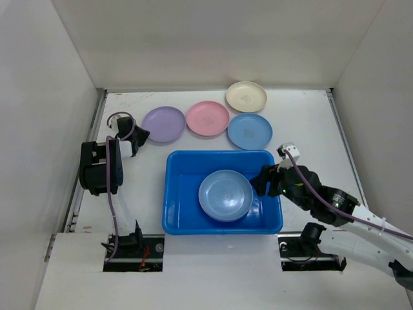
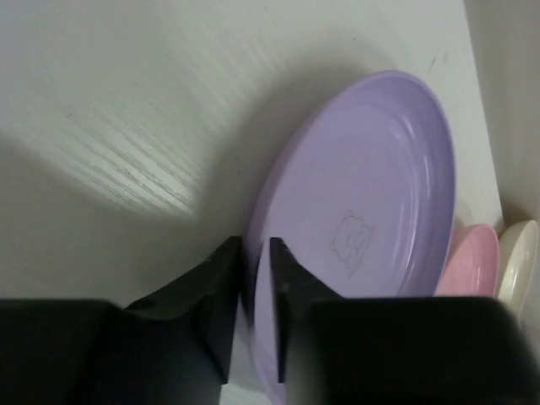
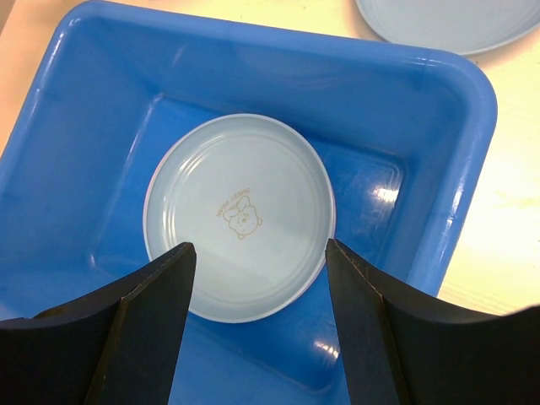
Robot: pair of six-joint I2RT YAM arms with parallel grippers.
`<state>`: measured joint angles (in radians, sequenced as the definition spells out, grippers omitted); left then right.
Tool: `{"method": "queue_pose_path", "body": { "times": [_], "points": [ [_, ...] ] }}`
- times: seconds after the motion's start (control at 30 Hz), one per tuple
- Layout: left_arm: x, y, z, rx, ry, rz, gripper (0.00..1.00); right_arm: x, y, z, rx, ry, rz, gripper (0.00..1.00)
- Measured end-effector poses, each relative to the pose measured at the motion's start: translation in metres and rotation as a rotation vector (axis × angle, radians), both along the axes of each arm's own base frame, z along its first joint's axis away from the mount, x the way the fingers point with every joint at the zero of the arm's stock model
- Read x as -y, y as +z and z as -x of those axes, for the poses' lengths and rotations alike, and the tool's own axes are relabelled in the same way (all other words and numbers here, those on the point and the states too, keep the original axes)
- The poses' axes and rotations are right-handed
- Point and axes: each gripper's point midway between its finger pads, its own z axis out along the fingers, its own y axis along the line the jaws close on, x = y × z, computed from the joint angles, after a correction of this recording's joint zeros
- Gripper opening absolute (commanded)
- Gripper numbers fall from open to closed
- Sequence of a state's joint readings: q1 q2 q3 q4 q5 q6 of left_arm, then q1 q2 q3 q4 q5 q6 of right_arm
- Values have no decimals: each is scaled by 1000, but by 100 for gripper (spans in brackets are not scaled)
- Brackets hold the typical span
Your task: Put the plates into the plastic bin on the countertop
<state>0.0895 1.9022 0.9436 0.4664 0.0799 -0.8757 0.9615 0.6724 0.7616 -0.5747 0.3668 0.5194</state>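
Observation:
A lilac plate (image 1: 163, 124) lies at the back left of the white countertop (image 1: 310, 123). My left gripper (image 1: 141, 135) is shut on its left rim; in the left wrist view the rim of the lilac plate (image 2: 371, 194) sits pinched between the fingers of the left gripper (image 2: 257, 253). A pink plate (image 1: 208, 118), a cream plate (image 1: 246, 96) and a light blue plate (image 1: 250, 130) lie beside it. The blue plastic bin (image 1: 219, 155) holds one light blue plate (image 1: 225, 195). My right gripper (image 1: 261, 184) is open and empty over the bin's right side, above that plate (image 3: 240, 215).
White walls close in the countertop at the left, back and right. A metal strip (image 1: 95, 123) runs along the left edge close to my left arm. The bin (image 3: 422, 110) stands at the near middle between the two arm bases.

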Motion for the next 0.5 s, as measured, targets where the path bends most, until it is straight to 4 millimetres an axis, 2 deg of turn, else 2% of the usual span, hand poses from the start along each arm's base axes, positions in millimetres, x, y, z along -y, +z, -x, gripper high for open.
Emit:
{"method": "queue_pose_path", "body": {
  "times": [0.07,0.23,0.3,0.37,0.43,0.5],
  "points": [
    [0,-3,-1,-6,0,2,7,1,0,0,3,-1,-4,68],
    [-4,-3,1,-12,5,-2,2,4,2,1,13,-8,-20,68],
    [-12,-2,9,-25,20,-10,1,6,2,1,16,-13,-25,68],
    [-25,1,26,-49,52,-20,1,7,1,1,15,-15,-27,68],
    [-38,16,41,-46,87,-38,2,8,-1,1,16,-19,-29,68],
    [-51,45,52,-4,123,-70,3,12,-5,-1,14,-36,-29,68]
  ]
}}
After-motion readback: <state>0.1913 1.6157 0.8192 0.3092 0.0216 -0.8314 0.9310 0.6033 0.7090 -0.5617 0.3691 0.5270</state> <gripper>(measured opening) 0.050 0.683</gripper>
